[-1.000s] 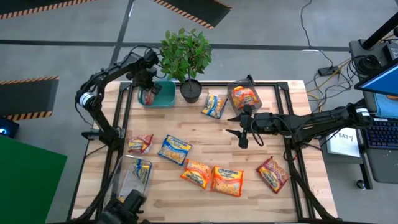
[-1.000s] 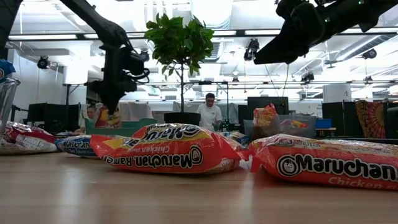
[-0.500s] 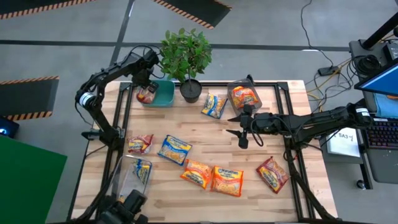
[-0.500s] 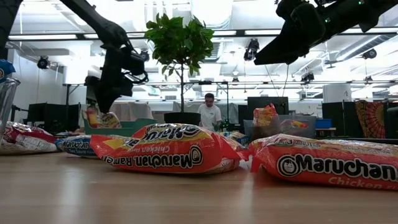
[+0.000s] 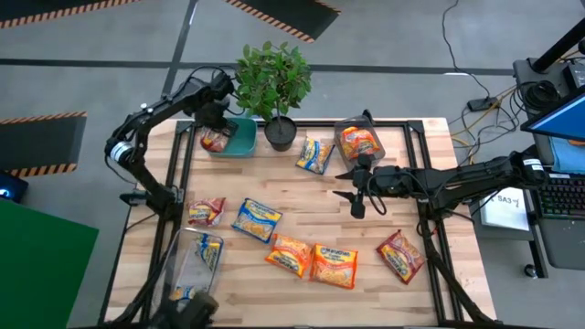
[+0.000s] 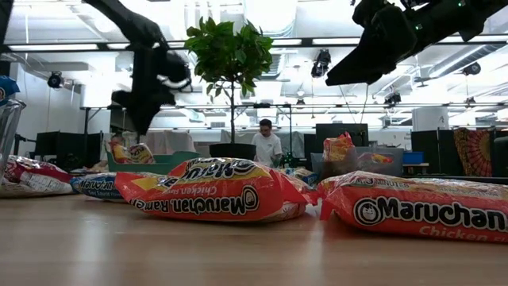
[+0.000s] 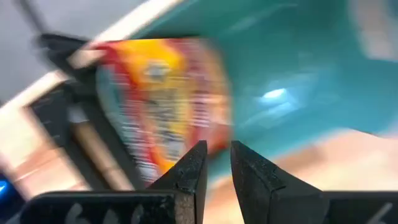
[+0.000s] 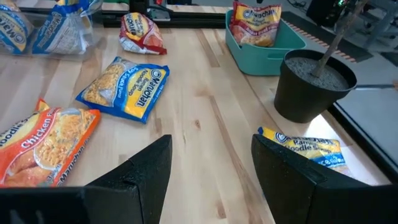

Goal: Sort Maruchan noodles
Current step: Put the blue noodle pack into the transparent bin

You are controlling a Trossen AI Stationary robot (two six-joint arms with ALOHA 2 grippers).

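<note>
A red Maruchan packet point(image 5: 216, 139) lies in the teal bin point(image 5: 241, 144) at the table's far left, leaning on the bin's left wall point(image 7: 161, 106). My left gripper point(image 7: 216, 163) hangs just above it, pointing down, its fingers a narrow gap apart with nothing between them point(image 6: 143, 119). My right gripper point(image 5: 348, 185) hovers open over the table's middle, clear of all packets point(image 8: 211, 168). Several more packets lie flat on the wood: blue-and-yellow ones point(image 5: 257, 219) point(image 5: 315, 153), orange ones point(image 5: 289, 254) point(image 5: 335, 265), red ones point(image 5: 207, 212) point(image 5: 400, 256).
A potted plant point(image 5: 280, 132) stands right beside the teal bin. A clear container point(image 5: 358, 142) with an orange packet sits at the far right. Another clear container point(image 5: 203, 251) with a blue packet lies near the left front. A person stands in the room behind the table point(image 6: 267, 147).
The red packet, which hung below my left gripper over the teal bin, now rests in the bin against its left wall. My left gripper has let it go and risen clear of it.
</note>
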